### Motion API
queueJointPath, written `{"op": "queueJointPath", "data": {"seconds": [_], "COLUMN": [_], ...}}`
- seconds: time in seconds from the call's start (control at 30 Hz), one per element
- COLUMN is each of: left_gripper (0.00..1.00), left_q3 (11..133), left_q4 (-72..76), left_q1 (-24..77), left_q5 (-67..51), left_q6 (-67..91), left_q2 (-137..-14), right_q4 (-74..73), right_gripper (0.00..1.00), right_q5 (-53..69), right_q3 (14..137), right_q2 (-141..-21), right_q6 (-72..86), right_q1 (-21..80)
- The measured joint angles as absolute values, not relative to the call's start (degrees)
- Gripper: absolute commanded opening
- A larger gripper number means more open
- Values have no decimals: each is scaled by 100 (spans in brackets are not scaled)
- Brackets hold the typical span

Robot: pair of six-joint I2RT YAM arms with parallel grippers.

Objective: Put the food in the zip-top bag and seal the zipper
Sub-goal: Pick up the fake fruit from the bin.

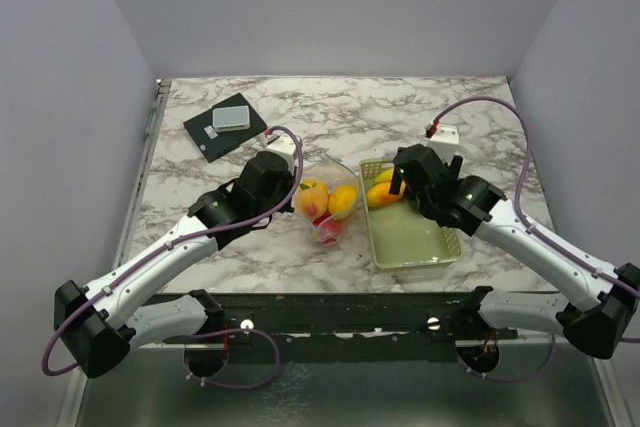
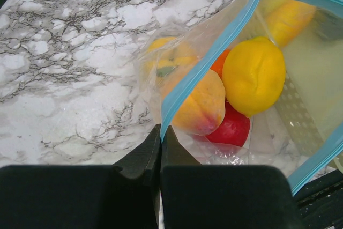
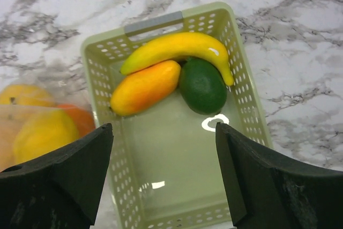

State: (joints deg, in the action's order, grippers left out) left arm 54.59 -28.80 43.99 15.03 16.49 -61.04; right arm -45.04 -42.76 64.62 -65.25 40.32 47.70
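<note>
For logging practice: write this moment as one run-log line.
left pincer: shut on zip-top bag | right pincer: open over basket | basket: banana, mango, green fruit | bag: unsealed, food inside

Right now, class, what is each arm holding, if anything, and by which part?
The left fingers are shut on the zip-top bag, pinching it at the blue zipper. The right fingers stand open above the basket, holding nothing.
</note>
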Motion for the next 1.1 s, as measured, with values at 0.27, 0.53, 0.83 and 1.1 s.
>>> {"op": "queueJointPath", "data": {"seconds": [0.27,0.53,0.83,1.1], "left_gripper": [0,0,0,0], "left_q3": [5457,5457,5457,5457], "left_q4": [-2880,-2880,-2880,-2880], "left_q1": [4399,4399,4399,4399], "left_q5": [1503,1503,1503,1503], "left_q6": [1649,1647,1647,1647], "left_q2": [-6104,-6104,-6106,-6130], "right_q4": [-4294,-3938,-3529,-3400], "right_gripper": [83,82,80,79], "right_q5": [-3535,-3076,-2766,-2628], "right_q3": [5892,5627,5575,5653], "right_q2": [-7057,-7550,-8007,-8468], "right_q6": [3745,3433,3092,2762], "right_q1": [3830,3247,2875,2674]}}
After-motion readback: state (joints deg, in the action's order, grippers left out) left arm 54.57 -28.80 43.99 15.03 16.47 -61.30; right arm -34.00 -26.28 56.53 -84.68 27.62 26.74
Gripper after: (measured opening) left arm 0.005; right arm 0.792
